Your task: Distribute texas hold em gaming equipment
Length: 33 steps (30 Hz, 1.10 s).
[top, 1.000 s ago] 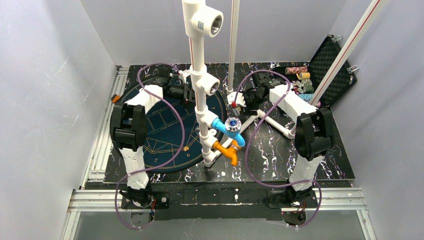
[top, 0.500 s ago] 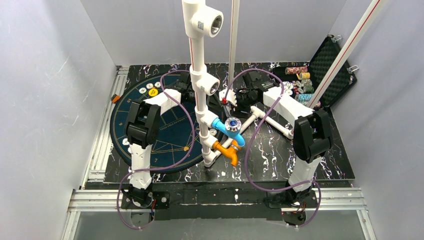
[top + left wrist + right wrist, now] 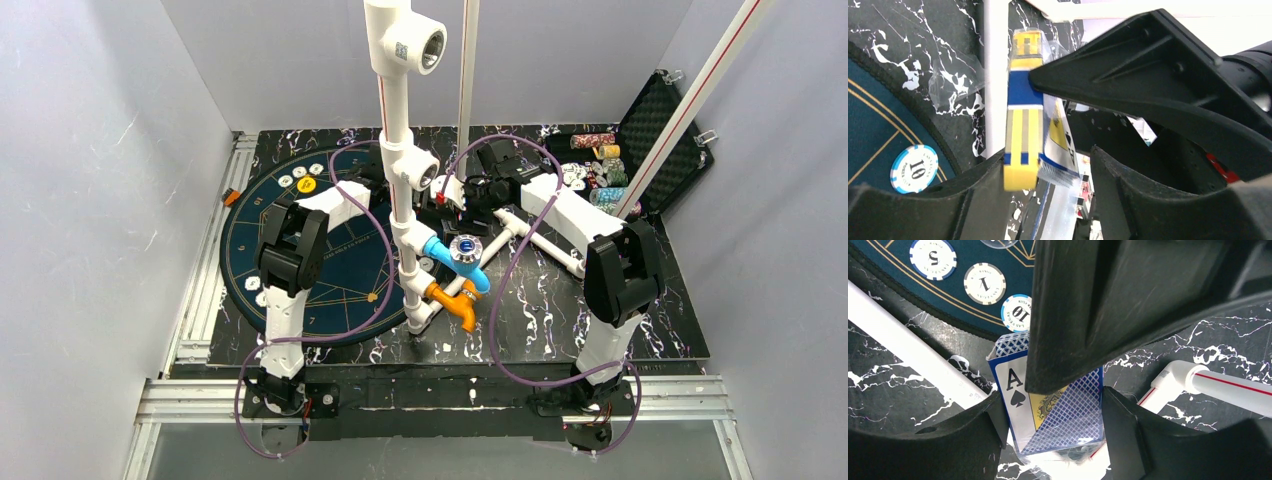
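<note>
Both arms have swung in and now meet just off the mat's (image 3: 330, 260) right edge. The right gripper (image 3: 1050, 400) clamps the deck (image 3: 1058, 425). The left gripper (image 3: 1048, 165) has come around the deck with its jaws apart, so this is likely a handover and no cards are dealt yet.

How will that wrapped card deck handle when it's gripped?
The deck looks boxy and stiff, so likely firm to pinch. Its loose clear wrap may make it slippery. Flat faces, so unlikely to roll.
</note>
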{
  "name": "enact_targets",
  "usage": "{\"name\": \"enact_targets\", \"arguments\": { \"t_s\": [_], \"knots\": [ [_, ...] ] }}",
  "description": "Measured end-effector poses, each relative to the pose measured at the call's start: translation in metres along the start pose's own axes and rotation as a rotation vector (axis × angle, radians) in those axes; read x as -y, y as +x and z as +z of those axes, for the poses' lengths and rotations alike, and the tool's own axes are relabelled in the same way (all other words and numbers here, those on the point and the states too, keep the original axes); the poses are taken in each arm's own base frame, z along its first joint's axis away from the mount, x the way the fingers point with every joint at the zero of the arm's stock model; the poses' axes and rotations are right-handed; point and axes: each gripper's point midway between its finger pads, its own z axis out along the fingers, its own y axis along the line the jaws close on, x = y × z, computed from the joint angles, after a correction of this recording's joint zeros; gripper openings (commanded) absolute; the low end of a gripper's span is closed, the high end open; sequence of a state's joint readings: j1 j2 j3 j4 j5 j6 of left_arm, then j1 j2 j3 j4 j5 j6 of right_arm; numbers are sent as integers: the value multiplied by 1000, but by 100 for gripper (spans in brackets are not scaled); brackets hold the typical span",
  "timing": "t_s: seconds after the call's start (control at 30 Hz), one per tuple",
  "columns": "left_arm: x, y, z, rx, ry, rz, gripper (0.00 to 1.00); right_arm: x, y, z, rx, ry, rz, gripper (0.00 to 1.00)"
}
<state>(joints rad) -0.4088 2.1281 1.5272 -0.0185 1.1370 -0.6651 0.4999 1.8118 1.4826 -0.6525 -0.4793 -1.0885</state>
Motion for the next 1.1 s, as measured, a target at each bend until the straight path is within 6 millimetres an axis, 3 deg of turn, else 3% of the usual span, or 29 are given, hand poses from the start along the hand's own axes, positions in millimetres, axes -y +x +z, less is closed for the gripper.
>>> {"name": "enact_targets", "arguments": {
  "t_s": [0.17, 0.23, 0.3, 0.33, 0.47, 0.7, 0.8, 0.9, 1.1],
  "knots": [
    [-10, 3, 11, -18, 8, -39, 30, 1, -4, -1, 3, 8, 14, 57],
    [-8, 6, 13, -34, 21, -55, 12, 0, -3, -1, -5, 5, 24, 69],
    [-6, 6, 14, -38, 25, -84, 1, 0, -1, -2, -17, 10, 29, 86],
    [-5, 6, 13, -38, 25, -106, 0, 0, -2, -3, -21, 13, 27, 97],
    [-10, 7, 13, -33, 21, -77, 0, 0, -11, -14, 13, 11, 94, 98],
    [-16, 5, 9, -22, 22, -9, 0, 13, -19, -71, 180, 75, 441, 98],
    [-19, 6, 5, -19, 26, 7, 0, 21, -19, -84, 239, 97, 597, 98],
    [-17, 8, 2, -24, 55, 16, 0, 21, -27, -83, 286, 86, 744, 98],
    [-10, 8, -1, -16, 122, 21, 0, 5, -34, -63, 381, -22, 1019, 98]
  ]
}}
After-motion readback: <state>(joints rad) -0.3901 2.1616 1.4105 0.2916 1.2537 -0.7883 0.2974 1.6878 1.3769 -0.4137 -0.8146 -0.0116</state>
